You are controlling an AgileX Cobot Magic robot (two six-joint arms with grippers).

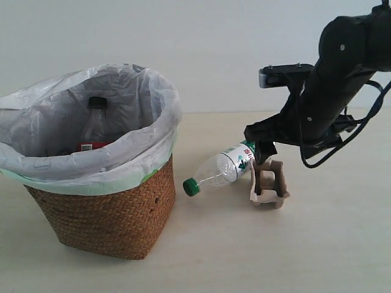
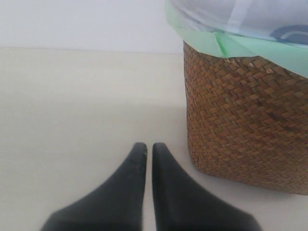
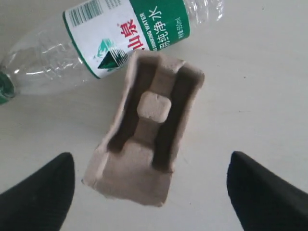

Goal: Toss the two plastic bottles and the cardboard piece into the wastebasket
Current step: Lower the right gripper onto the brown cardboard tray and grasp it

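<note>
The wicker wastebasket point(image 1: 116, 213), lined with a white bag, stands at the left. The black-capped, red-labelled bottle point(image 1: 93, 125) is inside it. On the table beside the basket lies the shorter bottle point(image 1: 220, 168) with its green cap towards the basket, and its green-white label shows in the right wrist view point(image 3: 110, 43). The beige cardboard piece point(image 1: 269, 183) lies against that bottle. My right gripper point(image 1: 264, 160) hovers over the cardboard piece point(image 3: 144, 139), open point(image 3: 150, 161), its fingers apart on either side without touching. My left gripper point(image 2: 149, 147) is shut and empty, raised beside the wastebasket point(image 2: 245, 120).
The pale table point(image 1: 317, 250) stretches on all sides, with a white wall behind. A black cable point(image 1: 333, 155) loops off my right arm above the cardboard. The bag's green edge point(image 2: 231, 45) folds over the basket rim.
</note>
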